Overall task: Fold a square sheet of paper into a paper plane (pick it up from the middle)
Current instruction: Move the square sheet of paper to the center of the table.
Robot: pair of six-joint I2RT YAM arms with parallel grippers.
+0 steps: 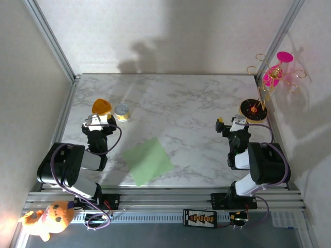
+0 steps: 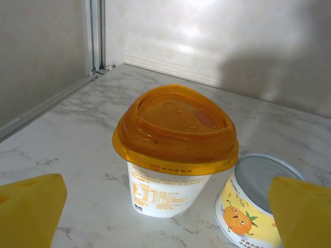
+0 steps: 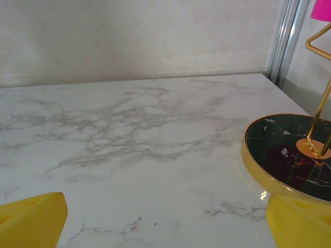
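Sheet (image 1: 148, 160) lies flat & unfolded on the table (image 1: 196, 98), toward the near edge, roughly btwn the two arm bases and turned corner-on like a diamond. Nothing rests on it or touches it. That reads as a sensible start spot, since either arm can reach its middle. L gripper (image 2: 165, 227) is spread wide & holds nothing, its yellow fingertips (image 2: 31, 209) at the bottom corners of its wrist view. It sits low, pointing away from the sheet at the cup (image 2: 173, 150), w/ the tin (image 2: 256, 204) just beside the cup on the right. R gripper (image 3: 165, 222) is likewise spread & empty, aimed at bare marble, w/ the stand (image 3: 292, 155) base off to its right. Both look like rest poses: arms tucked back, wrists well apart from the sheet, which prob. leaves the top cam a clear look at it. Cup, tin & stand sit out toward the table's sides, off the folding area, so clutter rather than part of the job. Judgement: task at zero, no crease, no plane yet. Next move prob. needs a gripper to swing inward & down over the sheet's centre. Thin paper flat on smooth marble gives jaws little to bite, so a mid pinch would have to bunch it a bit. The risk is sliding or crumpling it. L arm should clear the cup when turning, or it may knock it.
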